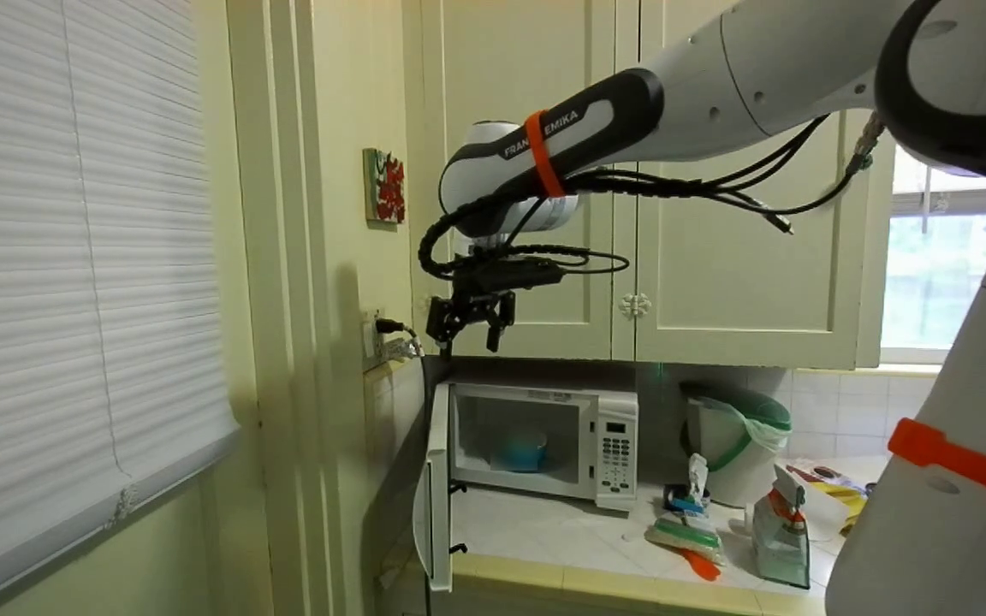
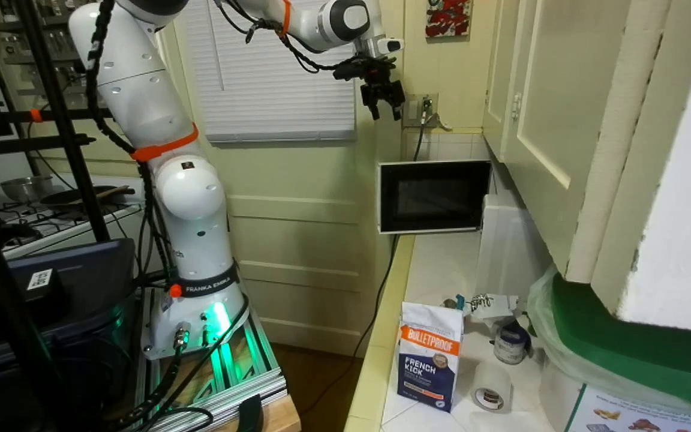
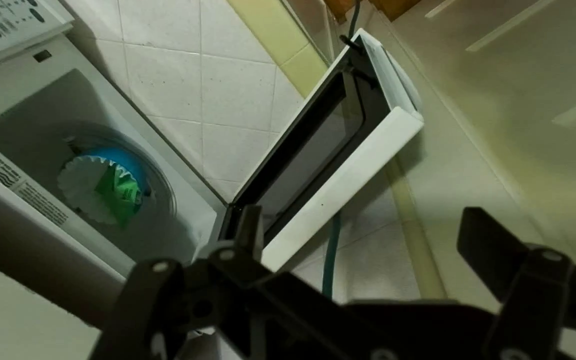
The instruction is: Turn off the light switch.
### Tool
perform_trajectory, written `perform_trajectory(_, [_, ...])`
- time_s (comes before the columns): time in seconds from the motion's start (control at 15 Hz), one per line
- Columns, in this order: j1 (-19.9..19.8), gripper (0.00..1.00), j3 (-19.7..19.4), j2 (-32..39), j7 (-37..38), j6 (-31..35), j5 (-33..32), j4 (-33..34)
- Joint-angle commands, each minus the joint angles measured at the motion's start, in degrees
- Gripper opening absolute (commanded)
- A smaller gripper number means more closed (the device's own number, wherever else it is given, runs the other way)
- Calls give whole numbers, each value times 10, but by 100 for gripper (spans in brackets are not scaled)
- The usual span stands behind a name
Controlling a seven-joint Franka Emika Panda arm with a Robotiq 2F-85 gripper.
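Note:
The light switch (image 1: 369, 339) is a small whitish plate on the yellowish wall, with a dark plug and cord in the outlet beside its rocker. It also shows in an exterior view (image 2: 412, 112), just beside the gripper. It is out of view in the wrist view. My gripper (image 1: 470, 344) is open and empty, pointing down above the microwave door, near the switch but apart from it. In an exterior view the gripper (image 2: 386, 114) hangs to the left of the plate. In the wrist view the fingers (image 3: 361, 216) are wide apart with nothing between them.
The white microwave (image 1: 617, 453) stands on the counter below with its door (image 1: 437, 488) swung open. Cabinets (image 1: 527, 257) rise close behind the gripper. A red-and-white picture (image 1: 387, 188) hangs higher on the wall. A cord (image 3: 331, 255) runs down behind the microwave door.

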Motion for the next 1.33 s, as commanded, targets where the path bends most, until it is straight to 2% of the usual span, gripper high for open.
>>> perform_trajectory(0.0, [11,100,-9,5,1,-2,-3,5])
perform_trajectory(0.2, [12,100,-9,6,0,-2,-3,8])
perform_trajectory(0.67, [30,100,-24,58,-106,157,16,0])
perform_trajectory(0.93, [40,100,-29,87,-171,204,43,2])
perform_trajectory(1.0, [40,78,-29,90,-176,209,45,2])
perform_trajectory(1.07, [43,74,-28,92,-187,216,55,0])
perform_trajectory(1.27, [49,49,-25,95,-202,232,69,-1])
